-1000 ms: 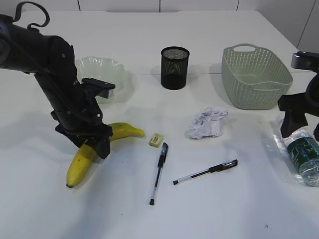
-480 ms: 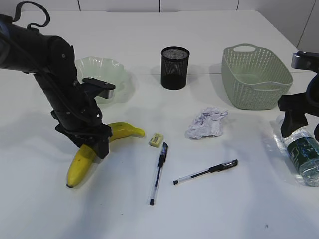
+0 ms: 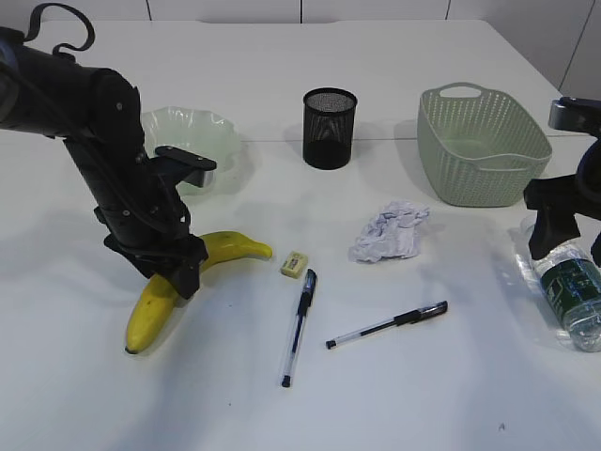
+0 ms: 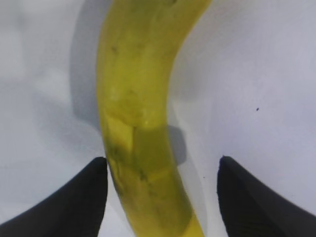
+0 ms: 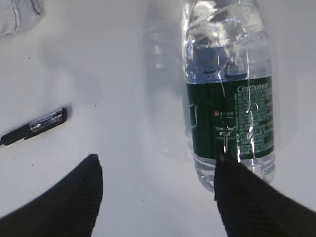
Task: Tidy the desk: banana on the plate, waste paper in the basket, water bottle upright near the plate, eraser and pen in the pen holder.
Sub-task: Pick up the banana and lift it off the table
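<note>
The banana [image 3: 150, 315] [image 4: 138, 89] lies on the white desk [image 3: 423, 395] at the front left. My left gripper [image 3: 183, 277] [image 4: 162, 163] stands open astride its middle, the left finger touching the peel and the right finger clear of it. The water bottle [image 3: 573, 296] [image 5: 229, 98] lies on its side at the right edge. My right gripper [image 3: 566, 252] [image 5: 155, 158] hangs open just above it, the bottle under the right finger, bare desk between the jaws. Mid-desk lie the eraser [image 3: 294, 264], two pens [image 3: 300, 324] [image 3: 387, 325] and the waste paper [image 3: 390, 232].
The pale green plate [image 3: 202, 127] sits behind my left arm. At the back middle is the black mesh pen holder [image 3: 330, 127], with the grey-green basket [image 3: 484, 146] at the back right. One pen's end [image 5: 34, 126] shows in the right wrist view.
My left gripper's jaws have narrowed a little around the banana. The banana still lies on the desk. The right arm has not moved.
</note>
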